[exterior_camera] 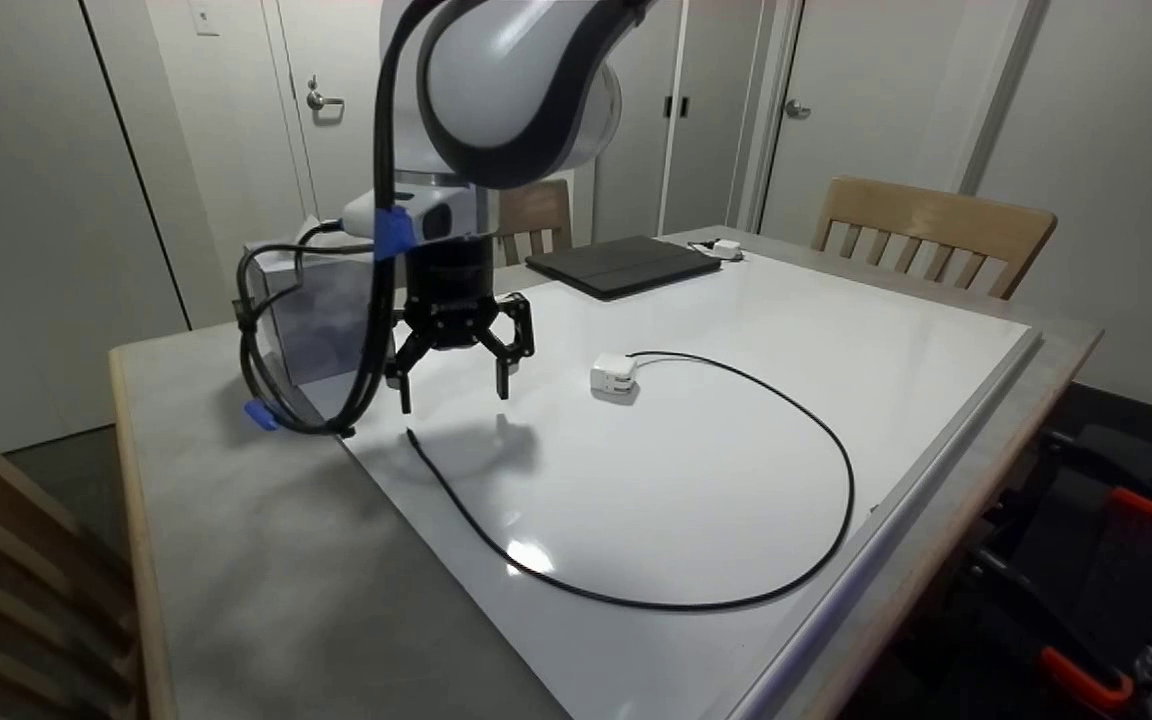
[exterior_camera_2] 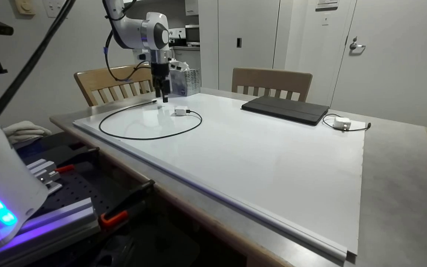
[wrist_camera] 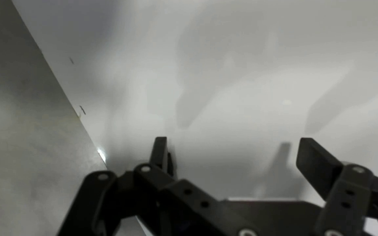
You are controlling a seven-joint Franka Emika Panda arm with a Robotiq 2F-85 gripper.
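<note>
One thin black cable (exterior_camera: 676, 606) curves across the glossy white board (exterior_camera: 686, 480), running from the white charger block (exterior_camera: 614, 374) to a free tip (exterior_camera: 412, 437) near and below our gripper (exterior_camera: 454, 401), whose jaws stand wide apart with nothing between them. We expect the cable to be light and bendy, springing back a little and sliding easily on the slick surface. We would pinch it just behind the tip, where it is probably stiffest, and avoid tugging, since the charger block could drag along.
</note>
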